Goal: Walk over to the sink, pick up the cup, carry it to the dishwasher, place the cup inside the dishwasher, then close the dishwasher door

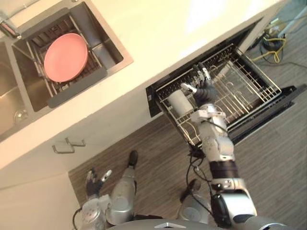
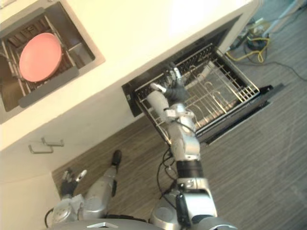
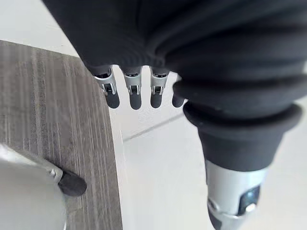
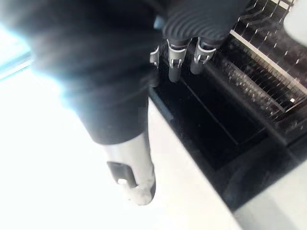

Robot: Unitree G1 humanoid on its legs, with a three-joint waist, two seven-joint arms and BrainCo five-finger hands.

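The cup (image 1: 178,102) sits in the dishwasher rack (image 1: 254,82) — right hand (image 1: 205,91) just beside it, fingers straight. A pink plate (image 1: 65,56) lies in the sink (image 1: 114,50); left hand (image 1: 96,181) hangs loose-fingered.

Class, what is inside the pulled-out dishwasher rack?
A pale cup sits at the left end of the dishwasher rack, beside the open right hand. That hand covers the wires beneath it, so that patch cannot be checked.

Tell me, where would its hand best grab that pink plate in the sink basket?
By the rim, coming down from above. The pink plate lies nearly flat, face up, in the wire basket in the sink, so its underside is shut off; pinching the raised edge, thumb on top, looks safest.
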